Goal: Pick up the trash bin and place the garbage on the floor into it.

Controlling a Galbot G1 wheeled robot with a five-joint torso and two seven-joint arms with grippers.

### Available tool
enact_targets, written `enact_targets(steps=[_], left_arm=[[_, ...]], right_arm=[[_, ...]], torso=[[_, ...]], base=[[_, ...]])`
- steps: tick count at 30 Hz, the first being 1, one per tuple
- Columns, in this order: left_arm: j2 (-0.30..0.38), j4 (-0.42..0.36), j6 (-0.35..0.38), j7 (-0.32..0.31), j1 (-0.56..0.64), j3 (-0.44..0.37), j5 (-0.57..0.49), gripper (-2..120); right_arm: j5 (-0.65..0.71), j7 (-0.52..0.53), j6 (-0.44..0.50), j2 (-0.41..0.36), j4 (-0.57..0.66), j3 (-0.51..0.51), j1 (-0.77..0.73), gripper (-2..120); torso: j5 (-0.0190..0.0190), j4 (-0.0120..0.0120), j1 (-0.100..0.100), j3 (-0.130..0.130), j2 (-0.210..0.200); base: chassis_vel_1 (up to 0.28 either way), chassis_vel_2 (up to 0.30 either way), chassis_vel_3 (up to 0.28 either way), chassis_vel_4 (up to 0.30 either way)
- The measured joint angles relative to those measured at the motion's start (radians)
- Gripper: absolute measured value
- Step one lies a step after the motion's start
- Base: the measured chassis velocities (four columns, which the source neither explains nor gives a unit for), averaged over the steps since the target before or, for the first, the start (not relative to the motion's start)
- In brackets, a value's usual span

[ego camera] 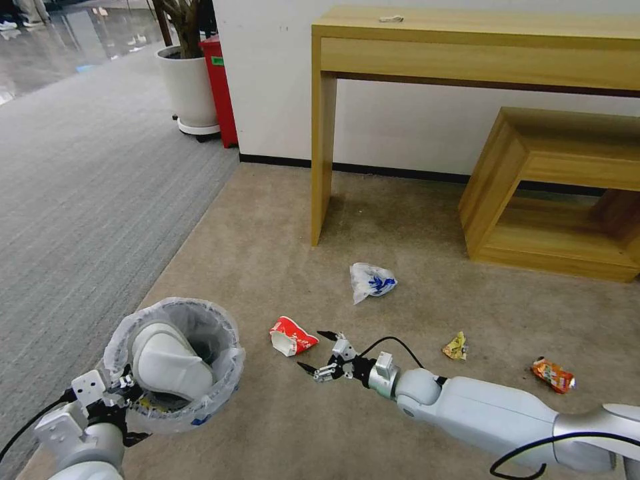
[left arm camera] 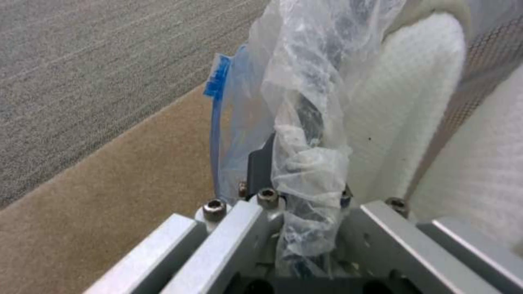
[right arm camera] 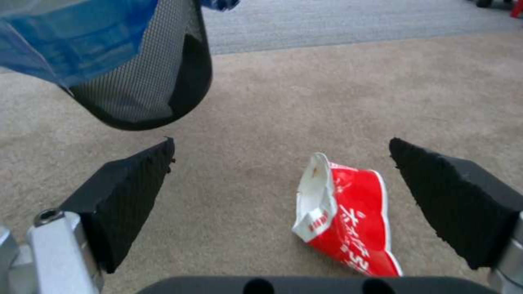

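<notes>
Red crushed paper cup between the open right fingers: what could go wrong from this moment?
The red cup sits off-centre, nearer one of the right gripper's fingers, so closing might nudge it away or catch only an edge. The left gripper holds the trash bin by its bagged rim; a white slipper fills most of the opening, so the cup could bounce out.

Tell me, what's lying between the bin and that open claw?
A crushed red cup on bare carpet, between the bin and right gripper, in the head view.

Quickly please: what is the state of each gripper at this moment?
Left gripper: shut on the trash bin rim.
Right gripper: open, holding nothing, beside the red paper cup.
</notes>
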Motion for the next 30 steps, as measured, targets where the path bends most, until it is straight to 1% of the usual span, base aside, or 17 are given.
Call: enact_targets(steps=[9,17,19,21,24,25,27,30], left_arm=[[0.000,-0.014,-0.001,0.001,0.008,-0.004,-0.001,0],[0.000,-0.017,-0.004,0.001,0.011,-0.008,-0.004,0],[0.000,-0.017,-0.005,0.001,0.011,-0.006,-0.004,0],[0.000,-0.017,-0.005,0.001,0.011,-0.006,-0.004,0],[0.000,-0.018,-0.005,0.001,0.010,-0.003,-0.004,0],[0.000,-0.018,-0.005,0.001,0.010,-0.003,-0.004,0],[-0.001,-0.018,-0.005,0.002,0.010,0.000,-0.003,0],[-0.003,-0.018,-0.008,0.003,0.010,0.004,0.000,0]], right_arm=[[0.000,-0.008,0.006,0.029,-0.038,-0.036,0.021,100],[0.021,0.053,-0.024,0.037,-0.058,-0.022,-0.024,100],[0.022,0.084,-0.050,0.035,-0.062,-0.009,-0.043,100],[0.022,0.088,-0.053,0.035,-0.062,-0.007,-0.045,100],[0.024,0.149,-0.109,0.036,-0.059,0.017,-0.072,100],[0.024,0.149,-0.109,0.036,-0.059,0.017,-0.072,100],[0.021,0.185,-0.138,0.042,-0.063,0.028,-0.080,100],[0.021,0.204,-0.160,0.049,-0.069,0.039,-0.082,100]], torso=[[0.0000,0.0000,0.000,0.000,0.000],[0.0001,0.0000,0.000,0.000,0.000],[0.0001,-0.0001,0.000,0.000,0.000],[0.0001,-0.0001,0.000,0.000,0.000],[0.0001,-0.0001,0.000,0.000,0.000],[0.0001,-0.0001,0.000,0.000,0.000],[0.0001,0.0000,0.000,0.000,0.000],[0.0000,-0.0001,0.000,0.000,0.000]], base=[[0.000,0.000,0.000,0.000],[0.000,0.000,0.000,0.000],[0.000,0.000,0.000,0.000],[0.000,0.000,0.000,0.000],[0.000,0.000,0.000,0.000],[0.000,0.000,0.000,0.000],[0.000,0.000,0.000,0.000],[0.000,0.000,0.000,0.000]])
